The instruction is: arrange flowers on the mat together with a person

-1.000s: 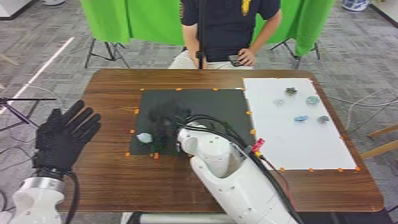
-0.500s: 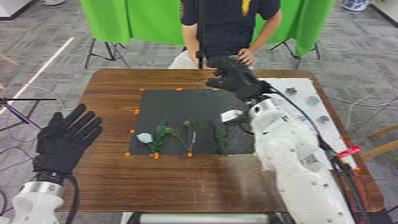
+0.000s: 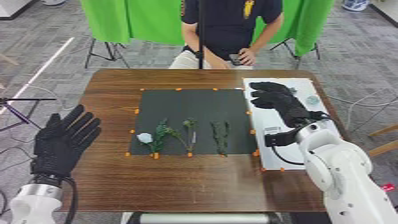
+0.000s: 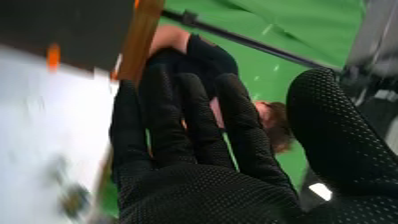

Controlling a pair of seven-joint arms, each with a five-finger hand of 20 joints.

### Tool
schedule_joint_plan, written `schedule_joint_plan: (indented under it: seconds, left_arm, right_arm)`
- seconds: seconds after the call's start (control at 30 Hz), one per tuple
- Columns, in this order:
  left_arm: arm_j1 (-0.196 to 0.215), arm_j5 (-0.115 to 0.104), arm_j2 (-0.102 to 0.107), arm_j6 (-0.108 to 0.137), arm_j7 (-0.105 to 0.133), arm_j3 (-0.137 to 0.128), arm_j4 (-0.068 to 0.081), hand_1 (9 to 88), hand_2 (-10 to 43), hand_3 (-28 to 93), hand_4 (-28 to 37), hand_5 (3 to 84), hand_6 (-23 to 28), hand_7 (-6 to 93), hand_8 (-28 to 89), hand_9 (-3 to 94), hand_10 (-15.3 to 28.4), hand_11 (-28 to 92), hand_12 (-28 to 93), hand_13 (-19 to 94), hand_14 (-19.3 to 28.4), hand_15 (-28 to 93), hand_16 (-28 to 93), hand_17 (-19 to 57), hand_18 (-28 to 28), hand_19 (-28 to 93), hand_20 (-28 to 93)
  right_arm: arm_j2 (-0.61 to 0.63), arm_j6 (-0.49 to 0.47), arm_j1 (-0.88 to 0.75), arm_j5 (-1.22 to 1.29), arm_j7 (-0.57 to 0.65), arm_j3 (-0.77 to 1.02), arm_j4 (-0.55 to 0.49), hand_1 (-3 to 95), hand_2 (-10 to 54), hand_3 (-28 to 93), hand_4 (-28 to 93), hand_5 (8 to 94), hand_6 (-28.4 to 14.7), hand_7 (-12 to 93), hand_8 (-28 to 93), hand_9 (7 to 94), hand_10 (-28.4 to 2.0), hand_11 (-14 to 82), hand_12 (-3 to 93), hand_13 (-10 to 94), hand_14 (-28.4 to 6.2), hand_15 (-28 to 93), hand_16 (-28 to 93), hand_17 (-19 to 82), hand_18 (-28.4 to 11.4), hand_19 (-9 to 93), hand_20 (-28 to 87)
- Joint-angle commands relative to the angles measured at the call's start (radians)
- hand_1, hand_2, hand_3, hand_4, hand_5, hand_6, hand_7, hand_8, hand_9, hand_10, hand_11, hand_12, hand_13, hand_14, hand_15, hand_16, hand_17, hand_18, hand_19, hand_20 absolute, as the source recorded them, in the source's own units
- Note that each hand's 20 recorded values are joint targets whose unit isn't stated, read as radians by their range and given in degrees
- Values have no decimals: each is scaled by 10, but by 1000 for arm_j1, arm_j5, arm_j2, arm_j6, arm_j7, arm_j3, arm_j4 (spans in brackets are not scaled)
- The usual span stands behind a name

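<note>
In the head view my right hand (image 3: 282,102) is over the white mat (image 3: 284,160), its fingers pointing left toward the black mat. My left hand (image 3: 67,137) lies open beyond the table's left edge. The black mat (image 3: 182,102) bears a white flower (image 3: 145,137), green sprigs (image 3: 160,135), a stem with small heads (image 3: 189,132) and a leafy green stem (image 3: 220,136) apart on the right. A pale blue-green flower (image 3: 313,100) is beside my right hand on the white mat. In the right wrist view my right hand (image 4: 204,185) is open, fingers straight, thumb spread.
Orange marks line both mats on the brown table (image 3: 169,180). A person sits across the table, behind its far edge, with a dark pole (image 3: 202,40) in front. Green cloth (image 3: 133,25) hangs behind. In the right wrist view, blurred small flowers (image 4: 74,200) lie on the white mat.
My right hand has left the black mat, swinging over its far right corner and then onto the white mat. The leafy stem on the right of the black mat is now uncovered.
</note>
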Motion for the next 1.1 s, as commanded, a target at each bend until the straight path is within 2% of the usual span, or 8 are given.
schedule_joint_plan:
  seconds: [0.03,0.07,0.17,0.77,0.9,1.03,1.07,1.1]
  left_arm:
    - [4,-12,24,19,17,17,-9,252,144,661,-283,418,64,89,-83,379,144,139,96,300,149,227,-27,-16,146,265,109]
    - [9,-9,20,27,1,10,-13,253,145,660,-283,418,64,89,-83,379,144,139,96,300,149,227,-27,-16,146,265,109]
    - [13,-4,7,17,11,10,-13,252,145,659,-283,419,64,88,-83,378,144,139,96,300,150,227,-26,-16,146,265,109]
    - [24,10,11,4,11,-28,-17,248,145,667,-283,420,65,89,-83,379,145,139,97,301,150,229,-27,-17,146,265,110]
    - [19,62,0,-43,-15,-43,-7,249,143,669,-283,416,62,85,-83,375,142,136,95,299,144,215,-32,-17,146,264,109]
    - [-2,-5,9,6,9,-19,0,252,139,674,-283,413,60,86,-83,376,141,135,95,299,140,205,-30,-17,147,263,108]
    - [-6,-12,12,15,23,-14,1,253,138,675,-283,415,61,87,-82,377,141,136,95,301,141,206,-29,-17,146,263,109]
    - [-12,-9,12,9,13,-16,5,254,137,675,-283,417,62,88,-83,378,142,136,95,302,141,208,-28,-17,146,263,109]
  right_arm:
    - [-17,-6,45,-38,-24,-5,-38,279,98,792,-271,374,-59,203,-136,380,-172,174,158,309,-165,351,119,83,-190,495,95]
    - [-25,-8,39,-38,-30,-3,-34,279,99,792,-271,374,-59,203,-136,380,-170,174,157,309,-165,350,120,83,-190,494,96]
    - [-28,-22,31,-17,-57,13,-35,277,100,793,-270,374,-57,204,-137,381,-166,175,156,310,-163,346,122,82,-190,492,97]
    - [-8,69,-49,71,-63,96,-75,268,102,798,-268,385,-54,202,-138,386,-159,169,152,314,-160,324,131,82,-188,477,102]
    - [-9,70,-64,66,-71,97,-81,268,102,798,-268,387,-54,203,-139,388,-158,168,151,315,-160,322,133,83,-188,476,102]
    - [-4,65,-74,23,-77,99,-90,270,94,801,-266,388,-54,203,-139,389,-158,167,150,315,-160,320,134,83,-187,475,103]
    - [5,78,-72,0,-84,93,-88,273,87,801,-265,387,-54,204,-139,388,-157,166,150,315,-159,319,134,83,-187,475,103]
    - [7,77,-75,-7,-82,95,-90,276,80,800,-264,387,-54,204,-139,388,-157,166,150,314,-159,317,133,83,-187,474,102]
